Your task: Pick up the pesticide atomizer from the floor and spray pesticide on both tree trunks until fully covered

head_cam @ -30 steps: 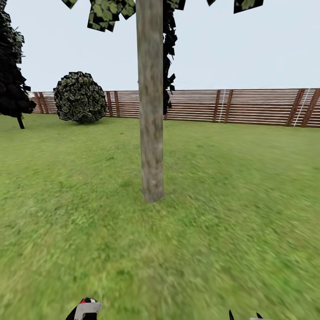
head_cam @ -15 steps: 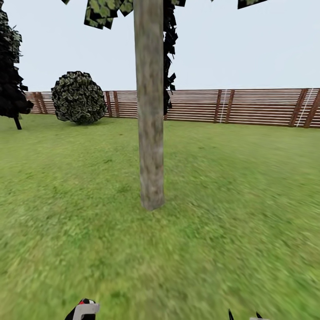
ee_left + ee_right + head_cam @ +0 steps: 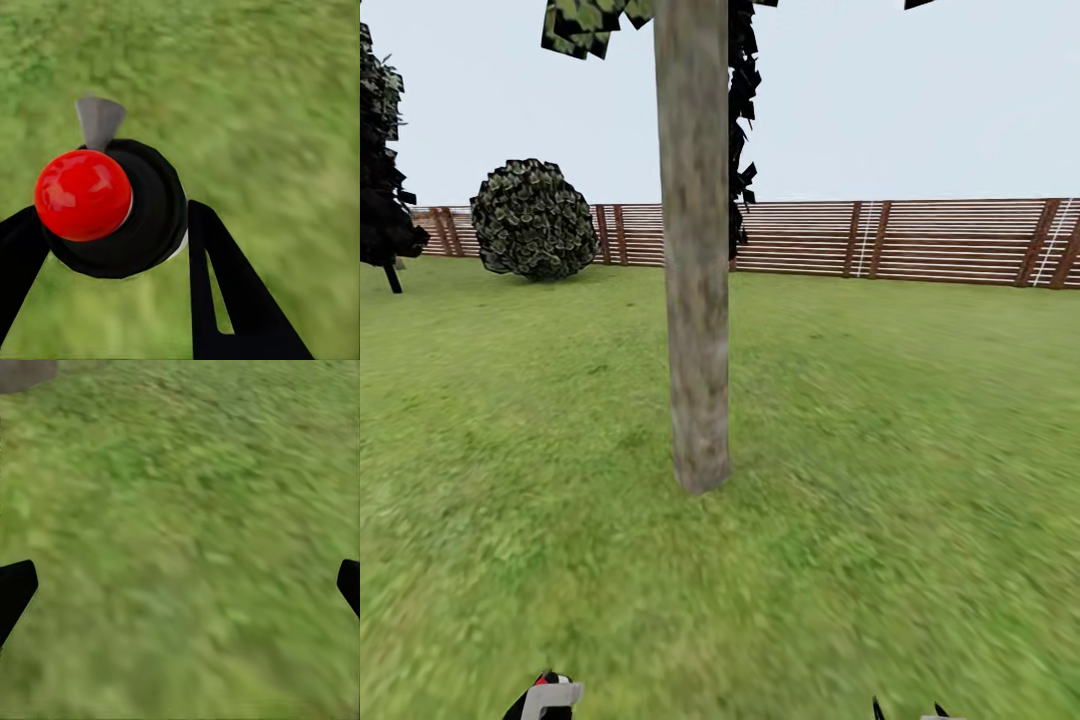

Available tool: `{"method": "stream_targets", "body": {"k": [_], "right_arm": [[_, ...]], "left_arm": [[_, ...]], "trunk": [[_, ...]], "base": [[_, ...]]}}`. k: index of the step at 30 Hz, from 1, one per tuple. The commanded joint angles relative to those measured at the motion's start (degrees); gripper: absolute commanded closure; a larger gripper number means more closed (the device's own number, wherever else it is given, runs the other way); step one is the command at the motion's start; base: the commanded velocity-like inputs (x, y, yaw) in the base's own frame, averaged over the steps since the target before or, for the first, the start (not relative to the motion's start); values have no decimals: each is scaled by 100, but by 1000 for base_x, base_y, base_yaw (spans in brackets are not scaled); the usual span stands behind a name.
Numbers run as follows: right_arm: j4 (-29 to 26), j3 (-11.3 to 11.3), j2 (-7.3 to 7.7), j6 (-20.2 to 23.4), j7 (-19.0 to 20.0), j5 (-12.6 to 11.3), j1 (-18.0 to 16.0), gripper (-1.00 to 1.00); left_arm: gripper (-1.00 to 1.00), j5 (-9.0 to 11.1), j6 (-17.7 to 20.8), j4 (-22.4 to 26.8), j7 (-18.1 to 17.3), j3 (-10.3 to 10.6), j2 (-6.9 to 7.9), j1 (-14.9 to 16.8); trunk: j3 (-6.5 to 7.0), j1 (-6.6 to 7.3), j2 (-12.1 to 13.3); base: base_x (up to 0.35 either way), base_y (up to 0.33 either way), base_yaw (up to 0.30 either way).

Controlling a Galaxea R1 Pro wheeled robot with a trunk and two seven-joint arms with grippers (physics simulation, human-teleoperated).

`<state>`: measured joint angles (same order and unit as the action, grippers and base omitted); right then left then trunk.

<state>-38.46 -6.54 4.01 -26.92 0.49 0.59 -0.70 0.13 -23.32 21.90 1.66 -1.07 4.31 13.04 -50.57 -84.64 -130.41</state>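
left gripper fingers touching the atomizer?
Touching. Left wrist view: both black fingers press against the sides of the atomizer, no gap at either side.

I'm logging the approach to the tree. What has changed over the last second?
The whole head view has shifted: the trunk looks bigger and its base sits lower, so the robot has driven closer; the tree itself has not moved. The left gripper stays shut on the atomizer, and the right gripper stays open over the grass. No white specks show on the trunk.
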Motion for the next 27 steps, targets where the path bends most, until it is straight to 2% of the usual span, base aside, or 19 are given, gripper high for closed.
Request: {"method": "stream_targets", "body": {"k": [1, 7, 9, 11, 12, 13, 14, 15, 17, 19, 20, 21, 22, 24, 26, 27], "right_arm": [[-1, 1, 4, 1, 3, 1, 0, -100], [-41, 14, 25, 3, 26, 33, -7, -100], [-48, 36, 28, 3, 34, 223, -62, -100], [-49, 42, 29, 3, 36, 520, -205, -100], [-32, 45, 20, 10, 37, 889, -420, -100], [-17, 47, 7, 17, 38, 1141, -582, -100], [-11, 49, -1, 21, 38, 1263, -666, -100], [1, 56, -25, 32, 38, 1603, -902, -100], [13, 105, -51, 44, 59, 2002, -1163, -100], [16, 403, -112, 77, 356, 2334, -1389, -100], [14, 495, -126, 99, 486, 2395, -1433, -100], [3, 748, -153, 226, 983, 2521, -1546, -100], [-2, 871, -164, 353, 1356, 2570, -1609, -100], [-13, 1007, -176, 619, 2101, 2621, -1721, -100], [-19, 1077, -192, 806, 2905, 2645, -1814, -100], [-21, 1094, -206, 840, 3172, 2649, -1834, -100]], "left_arm": [[100, -5, 1, 0, -11, 0, 0, 2], [100, -60, 28, 15, -66, 43, 58, 59], [100, -72, 33, 81, -84, 70, 106, 84], [100, -129, 27, 105, -90, 83, 114, 95], [100, -289, 28, 122, -93, 90, 121, 113], [100, -454, 37, 128, -94, 93, 125, 161], [100, -552, 40, 129, -96, 98, 126, 199], [100, -897, 63, 111, -103, 111, 129, 339], [100, -1459, 153, 58, -230, 130, 136, 535], [100, -2116, 488, 48, -842, 129, 153, 724], [100, -2258, 593, 54, -1056, 128, 154, 774], [100, -2600, 920, 71, -1812, 122, 156, 921], [100, -2751, 1126, 83, -2340, 120, 158, 1018], [100, -2917, 1403, 99, -3282, 127, 163, 1222], [100, -3044, 1540, 107, -4078, 137, 165, 1414], [100, -3114, 1565, 109, -4300, 139, 166, 1457]], "trunk": [[0, 0, 0], [0, 0, 0], [0, 0, 0], [0, 0, 0], [0, 0, 0], [0, 0, 0], [0, 0, 0], [0, 0, 0], [0, 0, 0], [0, 0, 0], [0, 0, 0], [0, 0, 0], [0, 0, 0], [0, 0, 0], [0, 0, 0], [0, 0, 0]], "base": [[339, 0, 0], [339, 0, 0], [268, 0, 0], [116, 0, 0], [58, 0, 0], [37, 0, 0], [30, 0, 0], [15, 0, 0], [8, 0, 0], [3, 0, 0], [2, 0, 0], [1, 0, 0], [0, 0, 0], [0, 0, 0], [0, 0, 0], [0, 0, 0]]}}
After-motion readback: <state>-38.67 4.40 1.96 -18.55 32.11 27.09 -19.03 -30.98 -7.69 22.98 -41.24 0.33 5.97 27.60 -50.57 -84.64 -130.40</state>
